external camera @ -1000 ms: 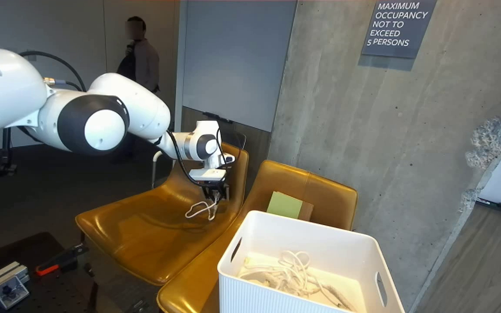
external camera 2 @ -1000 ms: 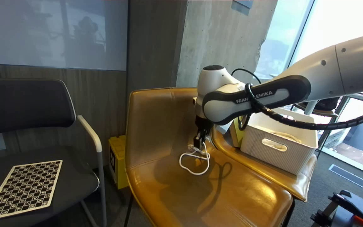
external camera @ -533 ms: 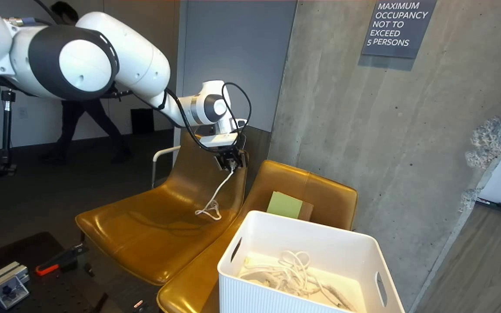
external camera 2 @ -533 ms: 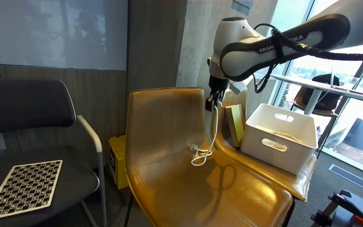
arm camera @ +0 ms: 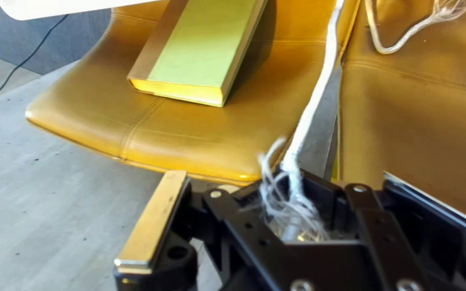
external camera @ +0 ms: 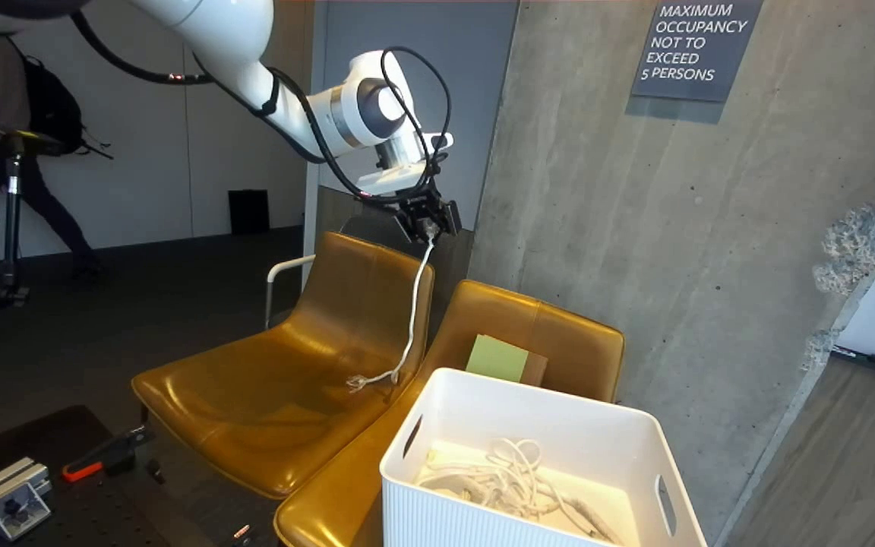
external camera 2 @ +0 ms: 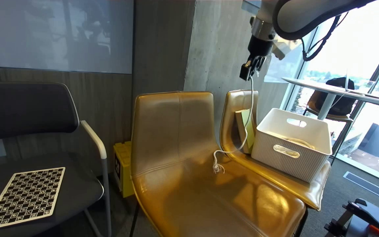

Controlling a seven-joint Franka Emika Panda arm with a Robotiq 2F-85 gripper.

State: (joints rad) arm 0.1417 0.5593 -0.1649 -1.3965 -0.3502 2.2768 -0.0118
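My gripper (external camera: 431,228) is up above the two tan chairs, shut on one end of a white rope (external camera: 415,311). In an exterior view the rope (external camera 2: 252,98) hangs from the fingertips in a long line, and its other frayed end rests on a chair seat. Loose strands stick out between the jaws in the wrist view, where the gripper (arm camera: 289,171) has the rope (arm camera: 316,97) running away from it. The exact spot where the pads press on it is hidden. A green and brown book (arm camera: 200,44) leans on the neighbouring chair, below and beside the rope.
A white ribbed bin (external camera: 445,501) with tangled pale rope (external camera: 513,479) inside stands on the second chair (external camera: 559,323). The nearer tan chair (external camera 2: 176,131) has a tall back. A dark chair (external camera 2: 87,184) holds a patterned board (external camera 2: 25,197). A concrete wall (external camera: 597,228) rises behind.
My gripper has risen well above the seat and shifted toward the second chair, drawing the rope up. The rope's loop on the seat has pulled out straight. A person in the background moved left.
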